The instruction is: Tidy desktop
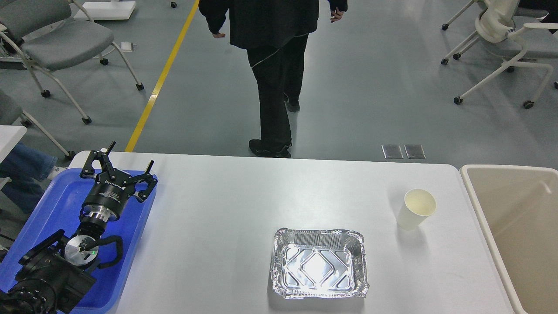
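Note:
The white desktop [244,205] fills the lower half of the head view. An empty foil tray [319,263] sits near its front middle. A cream paper cup [415,209] stands upright to the tray's right and farther back. My left gripper [130,157] hangs over the far end of the blue plastic tray [52,209] at the left, its fingers spread open and empty. My right arm and gripper are out of view.
A beige rectangular bin [514,226] stands off the desktop's right edge. A person in black [272,65] stands just behind the desktop's far edge. Wheeled chairs [56,48] stand on the floor at the back left and back right.

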